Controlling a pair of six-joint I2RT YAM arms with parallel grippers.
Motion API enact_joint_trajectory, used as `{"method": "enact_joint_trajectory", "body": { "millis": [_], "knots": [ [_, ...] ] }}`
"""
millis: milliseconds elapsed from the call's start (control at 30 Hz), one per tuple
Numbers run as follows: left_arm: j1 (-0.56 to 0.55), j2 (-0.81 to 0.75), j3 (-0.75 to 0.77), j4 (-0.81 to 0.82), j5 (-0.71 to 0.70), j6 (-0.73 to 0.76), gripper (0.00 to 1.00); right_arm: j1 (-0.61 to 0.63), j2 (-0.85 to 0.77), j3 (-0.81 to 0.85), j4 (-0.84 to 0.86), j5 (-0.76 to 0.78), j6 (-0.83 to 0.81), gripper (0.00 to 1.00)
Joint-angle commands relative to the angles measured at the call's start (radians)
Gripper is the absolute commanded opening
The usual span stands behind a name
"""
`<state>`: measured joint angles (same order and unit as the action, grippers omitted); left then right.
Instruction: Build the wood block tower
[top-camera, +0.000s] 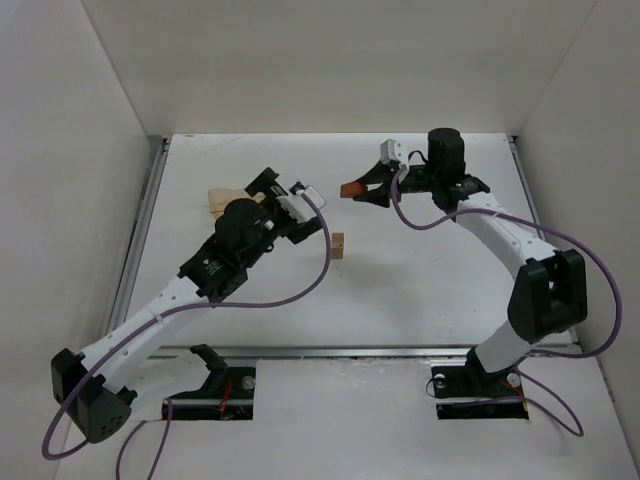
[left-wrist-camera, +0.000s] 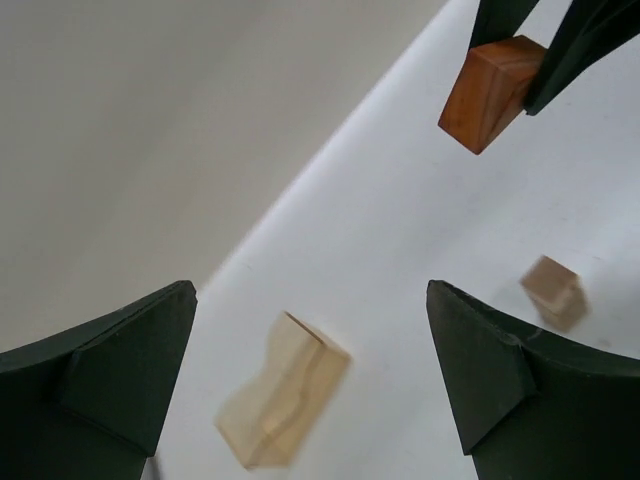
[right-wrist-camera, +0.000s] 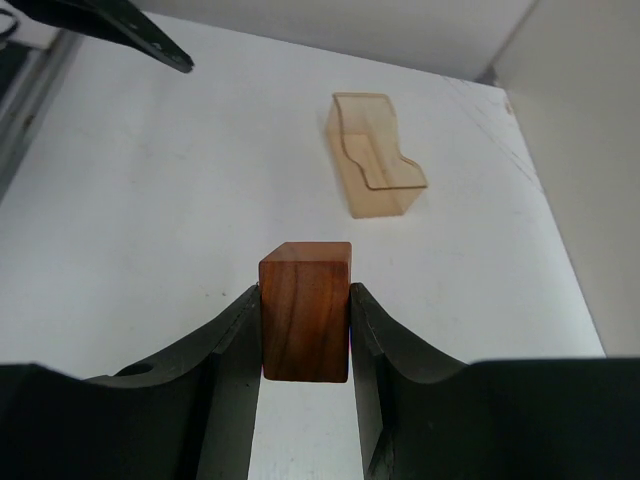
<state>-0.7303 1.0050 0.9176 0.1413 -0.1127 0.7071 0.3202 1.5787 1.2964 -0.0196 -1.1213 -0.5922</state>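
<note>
My right gripper (top-camera: 360, 190) is shut on a reddish-brown wood block (top-camera: 350, 188) and holds it above the table at the back middle. The block sits squarely between the fingers in the right wrist view (right-wrist-camera: 305, 310) and also shows in the left wrist view (left-wrist-camera: 490, 92). A small tan cuboid (top-camera: 338, 245) stands on the table in the middle, also seen in the left wrist view (left-wrist-camera: 553, 290). My left gripper (top-camera: 258, 197) is open and empty above a pale curved wood block (top-camera: 225, 200), which lies below and between the fingers (left-wrist-camera: 283, 390).
The pale curved block lies on its side ahead of the right gripper (right-wrist-camera: 373, 155). White walls enclose the table on the left, back and right. A metal rail (top-camera: 140, 250) runs along the table's left edge.
</note>
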Motion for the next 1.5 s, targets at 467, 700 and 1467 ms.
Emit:
{"method": "enact_joint_trajectory", "body": {
  "millis": [467, 700, 1467],
  "knots": [
    [0.144, -0.055, -0.143, -0.213, 0.036, -0.865, 1.0, 0.105, 0.132, -0.088, -0.068, -0.178, -0.218, 0.0],
    [0.279, -0.046, -0.171, -0.236, 0.088, -0.951, 1.0, 0.105, 0.188, -0.1, -0.034, -0.156, -0.218, 0.0],
    [0.29, -0.008, -0.171, -0.209, 0.131, -0.942, 1.0, 0.095, 0.198, -0.221, 0.305, -0.026, 0.114, 0.0]
  ]
}}
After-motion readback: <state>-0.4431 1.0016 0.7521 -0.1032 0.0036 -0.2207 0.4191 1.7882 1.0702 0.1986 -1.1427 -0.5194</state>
